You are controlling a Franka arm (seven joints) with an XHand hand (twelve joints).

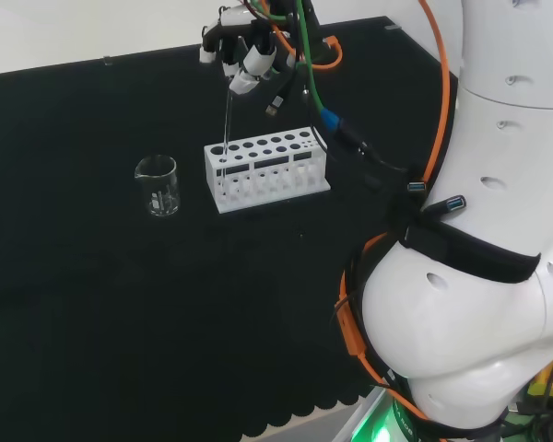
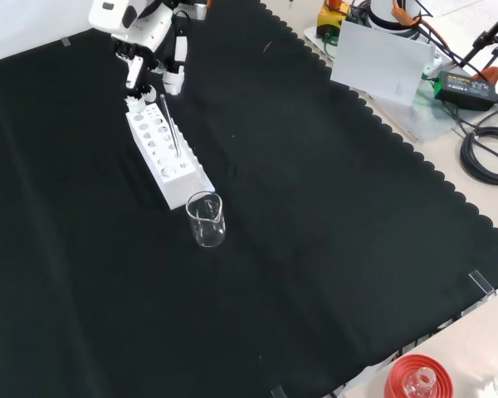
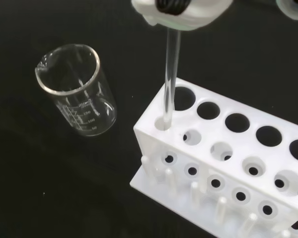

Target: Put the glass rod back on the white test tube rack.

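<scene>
The white test tube rack (image 1: pixel 269 171) (image 2: pixel 168 156) (image 3: pixel 223 163) stands on the black cloth with rows of round holes. A thin clear glass rod (image 1: pixel 226 129) (image 2: pixel 171 128) (image 3: pixel 170 74) stands nearly upright, its lower end inside a corner hole at the rack's beaker-side end. The hand (image 1: pixel 246 53) (image 2: pixel 149 37) hovers just above the rack, fingers curled and pinching the rod's top. In the wrist view a white fingertip (image 3: pixel 181 11) covers the rod's upper end.
An empty clear beaker (image 1: pixel 157 185) (image 2: pixel 206 220) (image 3: pixel 78 89) stands close beside the rack's end. A red ribbed stand (image 2: pixel 415 380) sits at the cloth's near right corner in the front view. Cables and boxes (image 2: pixel 448 75) lie beyond the cloth's scalloped edge.
</scene>
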